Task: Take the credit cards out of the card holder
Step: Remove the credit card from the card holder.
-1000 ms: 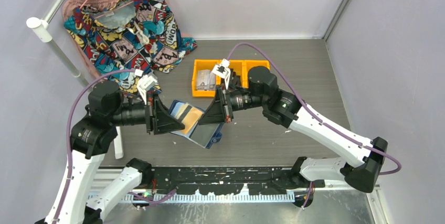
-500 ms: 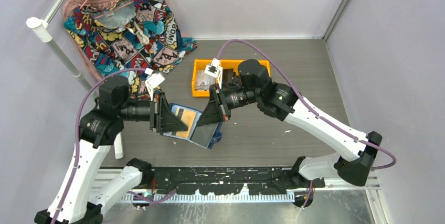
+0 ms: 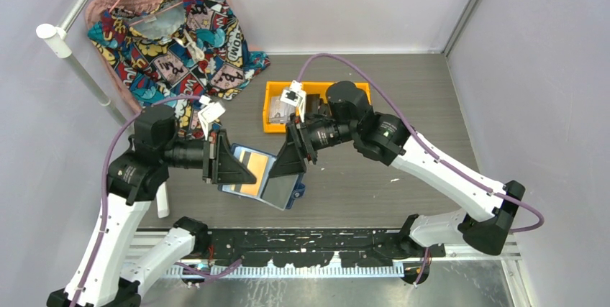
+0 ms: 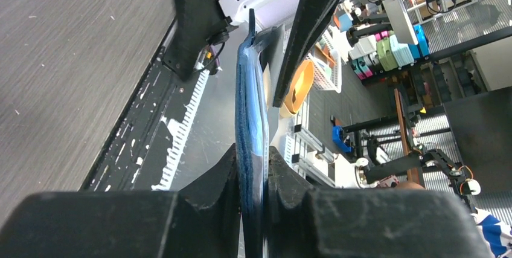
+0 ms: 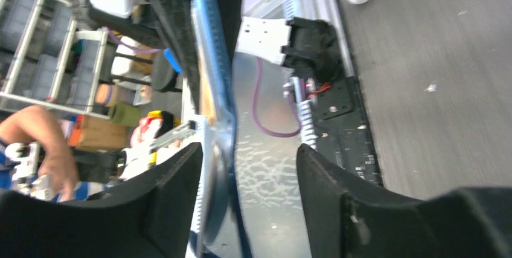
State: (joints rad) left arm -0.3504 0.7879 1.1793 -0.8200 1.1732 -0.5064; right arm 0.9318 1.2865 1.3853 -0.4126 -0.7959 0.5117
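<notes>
We see the left gripper (image 4: 250, 170) pinching the blue card holder (image 3: 279, 189) tight, up off the grey table (image 3: 403, 91) | right gripper (image 5: 247, 155) jaws apart, card holder edge between them | orange credit card (image 3: 253, 156) inside, partly hidden by grippers | yellow bin (image 3: 267, 106) behind, right arm across it | bright shirt (image 3: 180, 41) far left
</notes>
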